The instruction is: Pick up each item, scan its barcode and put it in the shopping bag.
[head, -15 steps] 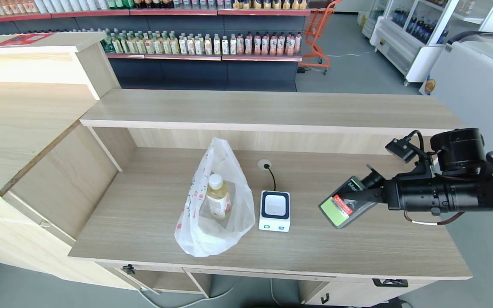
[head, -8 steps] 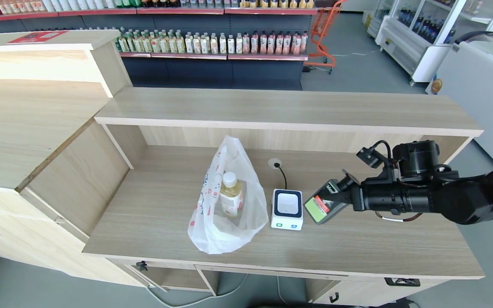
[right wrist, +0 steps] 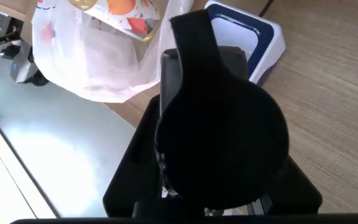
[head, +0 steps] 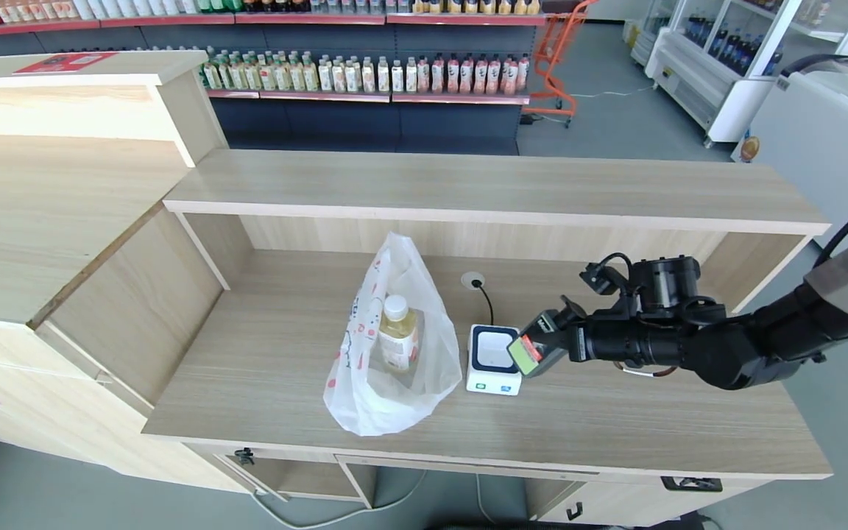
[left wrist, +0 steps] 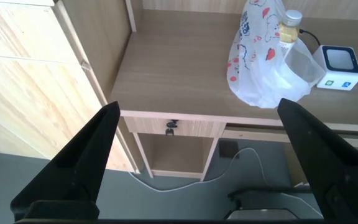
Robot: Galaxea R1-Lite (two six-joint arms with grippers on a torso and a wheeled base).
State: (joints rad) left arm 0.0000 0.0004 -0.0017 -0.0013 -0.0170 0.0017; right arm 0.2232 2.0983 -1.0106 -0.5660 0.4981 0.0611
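The right tool [head: 550,333] gripped a box [head: 523,349] at the edge of the scanner [head: 488,355], likely to scan it; next its barcode had to face the scanner.

Carried pack [head: 525,347] leftward in right gripper [head: 544,338]. Started well right of scanner [head: 492,358], reached just beside it half a second back, ended overlapping its right edge in head view. Stretched the arm further out over the counter [head: 615,427] along the way. Turned the pack a bit too: showed less of the green face than before. Also saw whole head view slide right early on, so put that down to camera, not the things.
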